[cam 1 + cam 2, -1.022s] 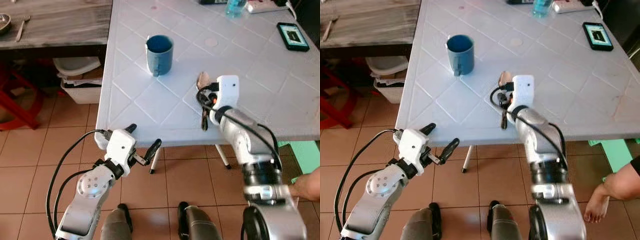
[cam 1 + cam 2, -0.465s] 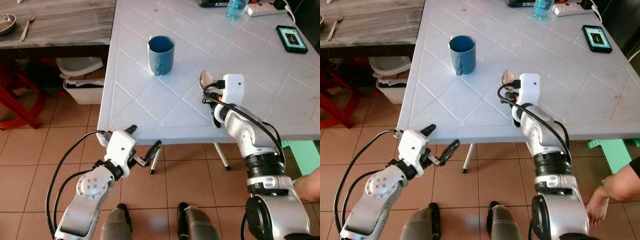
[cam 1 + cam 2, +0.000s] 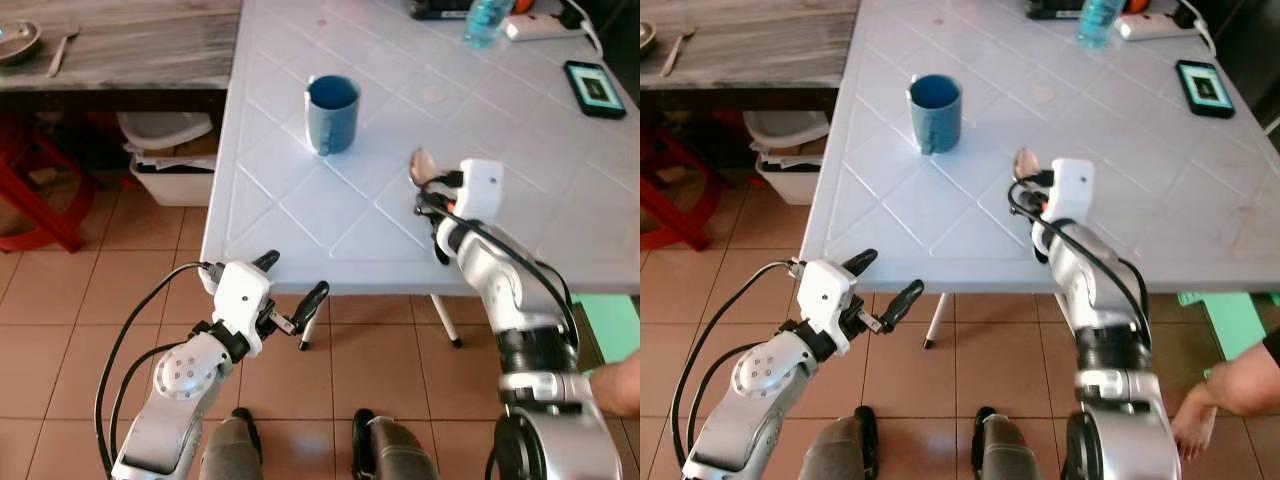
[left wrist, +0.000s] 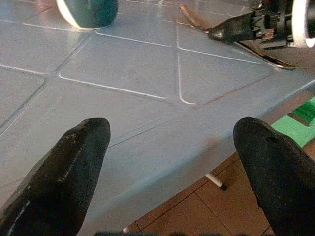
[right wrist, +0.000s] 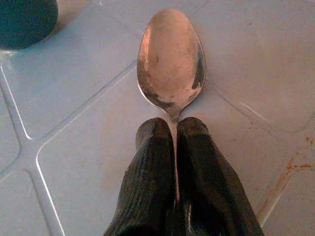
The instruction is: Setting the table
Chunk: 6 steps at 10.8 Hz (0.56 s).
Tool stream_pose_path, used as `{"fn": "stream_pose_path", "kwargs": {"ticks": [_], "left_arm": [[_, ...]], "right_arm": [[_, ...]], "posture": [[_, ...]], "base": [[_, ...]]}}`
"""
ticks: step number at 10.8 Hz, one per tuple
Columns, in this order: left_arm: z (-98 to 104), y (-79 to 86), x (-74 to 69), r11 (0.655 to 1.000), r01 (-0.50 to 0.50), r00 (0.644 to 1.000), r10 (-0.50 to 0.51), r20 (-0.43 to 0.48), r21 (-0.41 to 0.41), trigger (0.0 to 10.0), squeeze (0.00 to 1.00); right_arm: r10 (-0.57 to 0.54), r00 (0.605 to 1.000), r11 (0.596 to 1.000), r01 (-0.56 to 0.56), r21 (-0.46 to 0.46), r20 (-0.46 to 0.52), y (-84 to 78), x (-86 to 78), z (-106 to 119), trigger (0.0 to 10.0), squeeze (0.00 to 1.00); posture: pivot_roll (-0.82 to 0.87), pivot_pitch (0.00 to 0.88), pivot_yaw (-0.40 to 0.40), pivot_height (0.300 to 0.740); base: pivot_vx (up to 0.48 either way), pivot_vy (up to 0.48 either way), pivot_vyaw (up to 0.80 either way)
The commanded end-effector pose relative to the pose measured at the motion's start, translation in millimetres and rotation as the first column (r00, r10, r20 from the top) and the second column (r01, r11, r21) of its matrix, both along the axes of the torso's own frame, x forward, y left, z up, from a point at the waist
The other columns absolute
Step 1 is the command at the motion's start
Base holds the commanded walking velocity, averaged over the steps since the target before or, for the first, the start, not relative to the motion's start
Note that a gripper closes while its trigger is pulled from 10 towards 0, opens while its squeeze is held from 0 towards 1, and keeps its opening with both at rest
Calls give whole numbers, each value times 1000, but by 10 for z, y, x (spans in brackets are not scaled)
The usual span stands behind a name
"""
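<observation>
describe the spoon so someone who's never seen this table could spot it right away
On the white plastic table, look to the robot's right of the blue mug, toward the near edge. There the right gripper is shut on the neck of a metal spoon, bowl pointing away from the robot. It is the only shiny cutlery on this table.

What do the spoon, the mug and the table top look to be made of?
Spoon: polished metal, probably steel, given its dull mirror sheen. It is pinched in the right gripper. Mug: glazed blue ceramic by its look, though enamel is possible. Table: moulded white plastic, with a pressed diamond pattern.
</observation>
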<state>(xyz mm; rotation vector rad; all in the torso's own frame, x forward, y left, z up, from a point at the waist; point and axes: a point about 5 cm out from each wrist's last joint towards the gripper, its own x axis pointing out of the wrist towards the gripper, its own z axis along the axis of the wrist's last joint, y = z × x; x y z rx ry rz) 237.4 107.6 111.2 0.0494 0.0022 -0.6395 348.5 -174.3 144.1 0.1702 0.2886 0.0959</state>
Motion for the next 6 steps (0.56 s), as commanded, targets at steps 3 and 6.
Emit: {"fn": "stream_pose_path", "kwargs": {"ticks": [3, 6], "left_arm": [[-89, 97, 16, 988, -155, 987, 155, -31, 12, 10000, 0], [-73, 142, 91, 970, -241, 970, 241, -25, 5, 10000, 0]], "right_arm": [[-107, 991, 992, 112, 59, -81, -29, -270, -363, 0, 0], [-113, 990, 991, 107, 77, 82, 104, -405, -132, 0, 0]], "posture": [[-28, 235, 1, 740], [-30, 230, -10, 740]], "base": [[0, 0, 0], [0, 260, 0]]}}
